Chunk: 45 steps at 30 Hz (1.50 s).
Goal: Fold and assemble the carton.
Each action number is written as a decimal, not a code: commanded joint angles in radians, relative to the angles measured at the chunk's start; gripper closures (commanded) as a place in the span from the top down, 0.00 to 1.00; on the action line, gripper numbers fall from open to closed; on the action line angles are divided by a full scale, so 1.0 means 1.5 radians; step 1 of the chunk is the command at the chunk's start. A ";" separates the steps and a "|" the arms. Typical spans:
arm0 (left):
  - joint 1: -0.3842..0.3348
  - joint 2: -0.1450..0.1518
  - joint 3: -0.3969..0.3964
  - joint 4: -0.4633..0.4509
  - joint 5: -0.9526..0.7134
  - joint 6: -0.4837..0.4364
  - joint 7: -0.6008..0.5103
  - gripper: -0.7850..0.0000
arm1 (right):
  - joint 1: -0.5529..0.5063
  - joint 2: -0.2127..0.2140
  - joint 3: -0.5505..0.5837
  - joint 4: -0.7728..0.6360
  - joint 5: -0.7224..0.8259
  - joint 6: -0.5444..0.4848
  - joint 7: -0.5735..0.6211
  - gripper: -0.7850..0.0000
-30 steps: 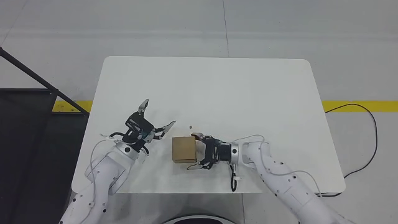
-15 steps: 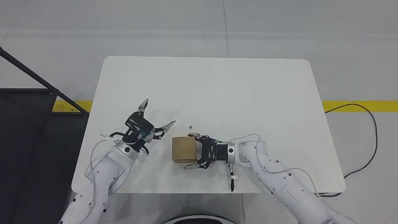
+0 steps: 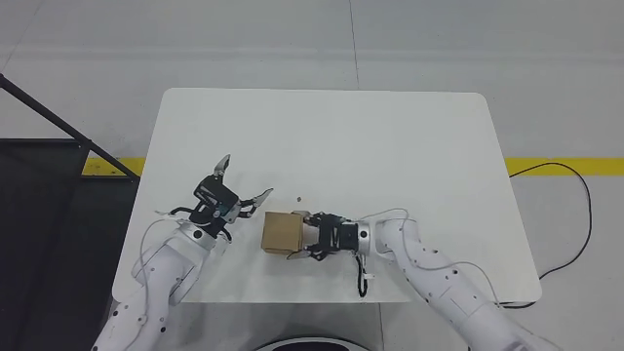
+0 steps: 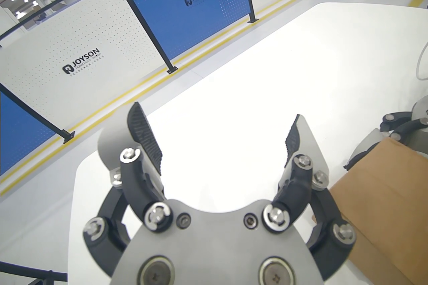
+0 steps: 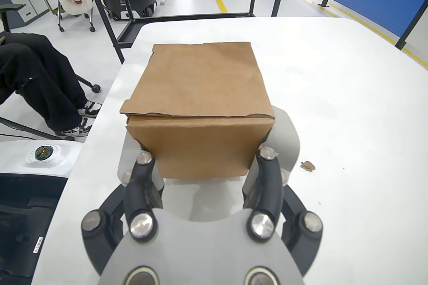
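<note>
Brown carton point(image 3: 281, 233): sitting closed on the white table point(image 3: 390, 136), near the edge closest to the robot and between the two grippers; it is lying slightly askew to that edge.
Carton top: the flap is lying flat, with its ragged edge overhanging the side that is facing the right gripper point(image 5: 207, 146).
Right gripper: grasping the carton low at its near end, with one finger pressing against each side wall and the box filling the gap between them.
Left gripper point(image 4: 217, 119): hanging just beside the carton's opposite side, apart from it, with its jaws standing wide and nothing between the ribbed pads point(image 4: 145, 136).
Scrap point(image 5: 307, 166): a small brown crumb is lying on the table just beside the right gripper, apart from the carton.
</note>
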 commanded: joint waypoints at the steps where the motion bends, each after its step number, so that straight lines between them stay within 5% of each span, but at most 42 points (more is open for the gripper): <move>1: 0.001 0.000 -0.001 0.001 -0.001 0.001 0.001 1.00 | -0.002 0.005 0.012 -0.007 0.000 0.000 -0.013 0.49; 4: 0.001 0.000 -0.002 0.001 -0.002 0.002 0.002 1.00 | -0.007 0.016 0.035 -0.018 -0.006 0.002 -0.028 0.54; 10: 0.004 -0.001 -0.003 0.001 -0.004 0.003 0.003 1.00 | -0.032 0.042 0.096 -0.061 -0.010 0.001 -0.050 0.49; 13: 0.005 -0.001 -0.004 0.001 -0.004 0.003 0.004 1.00 | -0.052 0.056 0.129 -0.091 -0.011 0.001 -0.054 0.29; 15: 0.005 -0.001 -0.004 0.001 -0.005 0.003 0.005 1.00 | -0.066 0.064 0.150 -0.112 -0.008 0.002 -0.052 0.00; 33: 0.035 0.004 -0.056 -0.012 -0.017 0.002 0.014 1.00 | -0.083 0.068 0.164 -0.148 0.003 0.018 -0.026 0.00; 45: 0.034 0.003 -0.056 -0.006 -0.025 0.000 0.019 1.00 | -0.048 0.067 0.236 -0.172 0.155 0.048 0.000 0.00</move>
